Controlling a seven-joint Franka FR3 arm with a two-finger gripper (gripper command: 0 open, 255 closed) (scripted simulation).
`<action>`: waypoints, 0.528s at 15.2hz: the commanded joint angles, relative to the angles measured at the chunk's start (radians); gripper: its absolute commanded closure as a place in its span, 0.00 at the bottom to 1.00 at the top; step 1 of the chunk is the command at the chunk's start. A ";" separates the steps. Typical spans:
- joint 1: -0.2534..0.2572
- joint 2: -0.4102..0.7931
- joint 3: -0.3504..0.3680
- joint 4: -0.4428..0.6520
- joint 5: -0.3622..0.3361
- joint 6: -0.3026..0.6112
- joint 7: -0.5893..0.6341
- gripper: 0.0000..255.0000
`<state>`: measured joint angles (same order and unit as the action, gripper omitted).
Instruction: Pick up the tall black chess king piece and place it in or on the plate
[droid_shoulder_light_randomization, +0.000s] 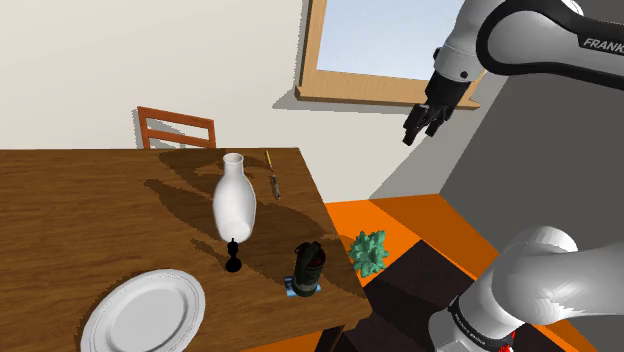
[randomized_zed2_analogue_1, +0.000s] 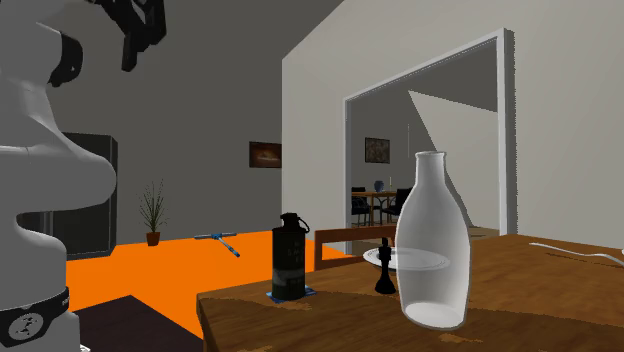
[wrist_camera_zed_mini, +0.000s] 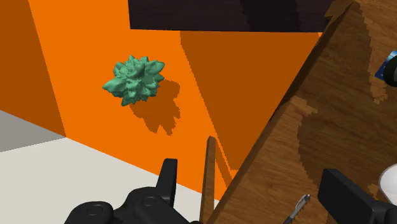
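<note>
In the shoulder view, your gripper (droid_shoulder_light_randomization: 425, 118) hangs high beyond the right edge of the table (droid_shoulder_light_randomization: 80, 200), jaws wide and empty, ready for the king (droid_shoulder_light_randomization: 233, 254) standing just right of the plate (droid_shoulder_light_randomization: 143, 310).

Bright, uneven light and sharp focus. Daylight shows in the window (droid_shoulder_light_randomization: 385, 35). The vase (droid_shoulder_light_randomization: 234, 200) throws hard shadows across the table (droid_shoulder_light_randomization: 80, 190), and the plate (droid_shoulder_light_randomization: 110, 320) is lit bright white. The plant (wrist_camera_zed_mini: 135, 79) casts a crisp shadow on the floor (wrist_camera_zed_mini: 63, 57). Table shadows have jagged edges in the wrist view. The second exterior view is dimmer.
</note>
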<state>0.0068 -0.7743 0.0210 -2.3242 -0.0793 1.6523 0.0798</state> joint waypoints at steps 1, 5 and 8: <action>0.000 0.000 0.000 0.000 0.000 0.000 0.000 0.00; 0.024 0.035 0.077 -0.035 0.049 0.055 0.099 0.00; 0.041 0.075 0.136 -0.048 0.084 0.099 0.173 0.00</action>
<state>0.0416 -0.7077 0.1378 -2.3625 -0.0070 1.7365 0.2271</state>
